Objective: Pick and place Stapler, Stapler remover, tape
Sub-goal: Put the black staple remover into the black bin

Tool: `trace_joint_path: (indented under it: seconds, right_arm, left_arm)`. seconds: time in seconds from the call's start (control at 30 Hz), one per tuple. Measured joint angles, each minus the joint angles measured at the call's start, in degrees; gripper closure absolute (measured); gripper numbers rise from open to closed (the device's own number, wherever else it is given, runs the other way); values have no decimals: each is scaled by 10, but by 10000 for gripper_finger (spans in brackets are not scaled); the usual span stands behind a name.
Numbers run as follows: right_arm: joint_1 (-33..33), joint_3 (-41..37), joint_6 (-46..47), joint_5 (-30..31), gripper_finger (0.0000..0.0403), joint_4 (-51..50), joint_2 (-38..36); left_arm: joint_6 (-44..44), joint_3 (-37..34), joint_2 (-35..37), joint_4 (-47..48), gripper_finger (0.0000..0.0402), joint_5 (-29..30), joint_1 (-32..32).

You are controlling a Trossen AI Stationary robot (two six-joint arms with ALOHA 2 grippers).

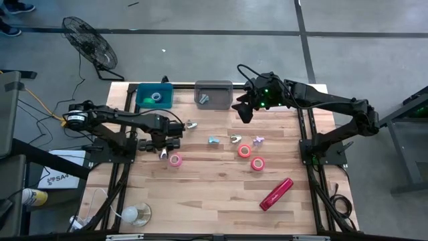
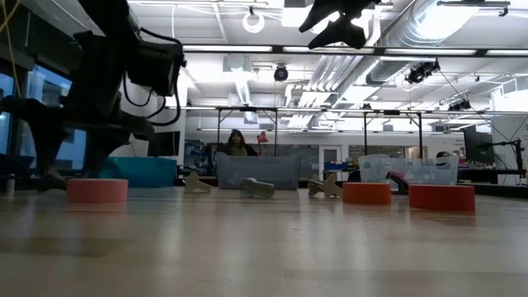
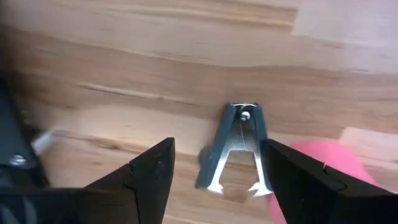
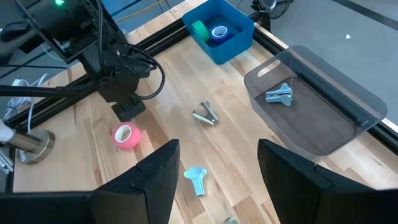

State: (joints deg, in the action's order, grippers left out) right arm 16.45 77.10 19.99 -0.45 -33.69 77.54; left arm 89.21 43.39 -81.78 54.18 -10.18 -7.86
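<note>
Near the worktop's (image 1: 221,201) front right corner lies the red stapler (image 1: 276,194), untouched. Toward the left edge the left tool (image 3: 217,180) hangs wide, empty, astride a metal staple remover (image 3: 236,146) beside a pink tape roll (image 1: 175,159). Best descend straight, centre it between the fingers, then close. The right tool (image 4: 217,174), half-spread and empty, waits to the right of the grey tray (image 1: 214,92).
</note>
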Motion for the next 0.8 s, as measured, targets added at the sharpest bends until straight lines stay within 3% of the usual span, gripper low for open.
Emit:
trace_joint_path:
  seconds: [0.8]
  right_arm:
    - [0, 0, -34, -17, 194, -14, 0]
  left_arm:
    - [-34, -1, -32, -49, 160, 17, 0]
